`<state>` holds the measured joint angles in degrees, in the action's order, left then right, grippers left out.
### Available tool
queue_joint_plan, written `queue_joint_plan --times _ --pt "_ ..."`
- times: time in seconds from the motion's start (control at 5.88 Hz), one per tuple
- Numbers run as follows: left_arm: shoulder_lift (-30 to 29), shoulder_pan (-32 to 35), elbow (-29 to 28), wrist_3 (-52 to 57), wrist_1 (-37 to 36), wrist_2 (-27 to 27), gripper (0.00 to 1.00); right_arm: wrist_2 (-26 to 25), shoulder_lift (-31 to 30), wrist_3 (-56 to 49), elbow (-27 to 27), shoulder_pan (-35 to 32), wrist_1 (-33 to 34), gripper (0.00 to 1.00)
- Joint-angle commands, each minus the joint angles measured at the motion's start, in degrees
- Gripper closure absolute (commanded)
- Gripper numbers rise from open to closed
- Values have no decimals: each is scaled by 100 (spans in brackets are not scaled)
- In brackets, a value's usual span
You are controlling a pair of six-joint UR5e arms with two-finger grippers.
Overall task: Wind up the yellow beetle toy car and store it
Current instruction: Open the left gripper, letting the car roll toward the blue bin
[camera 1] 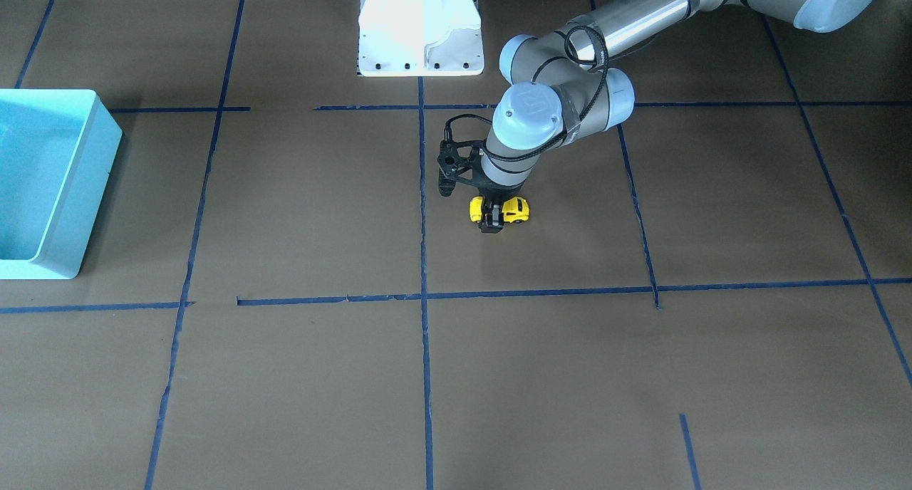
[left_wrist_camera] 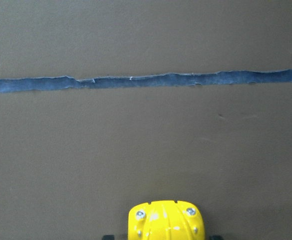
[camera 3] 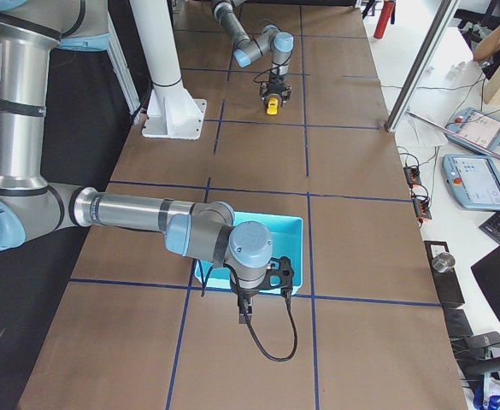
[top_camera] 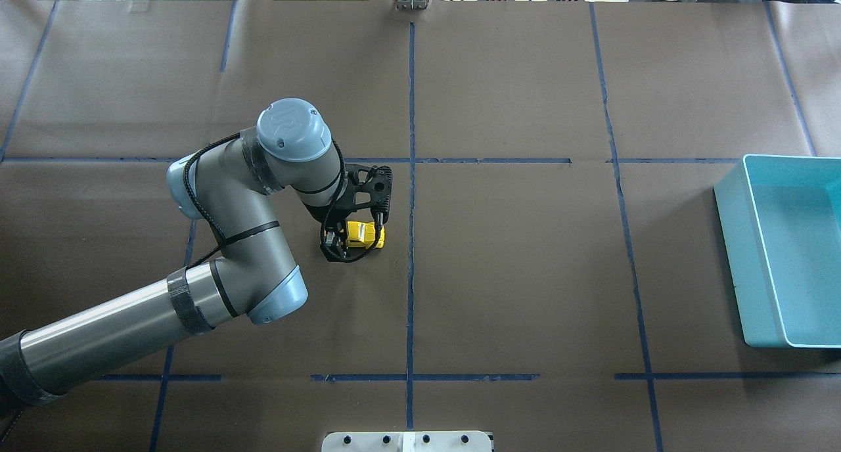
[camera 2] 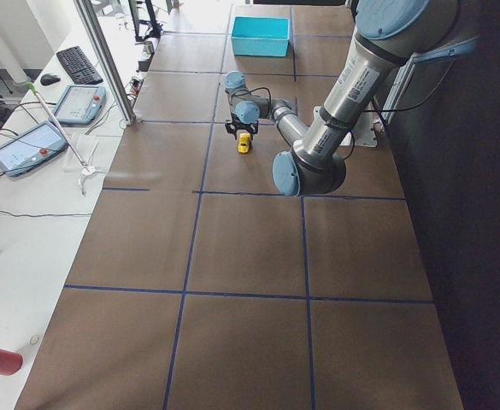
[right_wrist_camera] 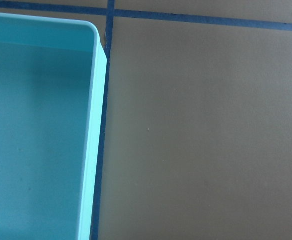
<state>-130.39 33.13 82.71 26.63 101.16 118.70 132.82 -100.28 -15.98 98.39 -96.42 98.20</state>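
The yellow beetle toy car [camera 1: 514, 209] stands on the brown table near its middle, just to the side of a blue tape line. It also shows in the overhead view [top_camera: 365, 234] and, as a yellow end, at the bottom of the left wrist view [left_wrist_camera: 165, 221]. My left gripper [camera 1: 491, 218] points straight down over the car, its fingers opening around the body. My right gripper [camera 3: 243, 313] shows only in the exterior right view, beside the teal bin [camera 3: 267, 229]; I cannot tell whether it is open or shut.
The teal bin [top_camera: 730, 242] is empty on the table on my right; its rim [right_wrist_camera: 93, 150] fills the left of the right wrist view. The white robot base plate [camera 1: 420, 55] sits at the table's robot side. Blue tape lines [left_wrist_camera: 146, 81] cross the brown paper.
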Motion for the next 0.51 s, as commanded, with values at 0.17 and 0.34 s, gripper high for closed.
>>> queue_joint_plan --times 0.17,0.34 --pt "5 0 8 18 0 -5 0 -2 0 -37 -30 0 6 0" --pt "5 0 8 61 0 -5 0 -2 0 -28 -82 0 6 0"
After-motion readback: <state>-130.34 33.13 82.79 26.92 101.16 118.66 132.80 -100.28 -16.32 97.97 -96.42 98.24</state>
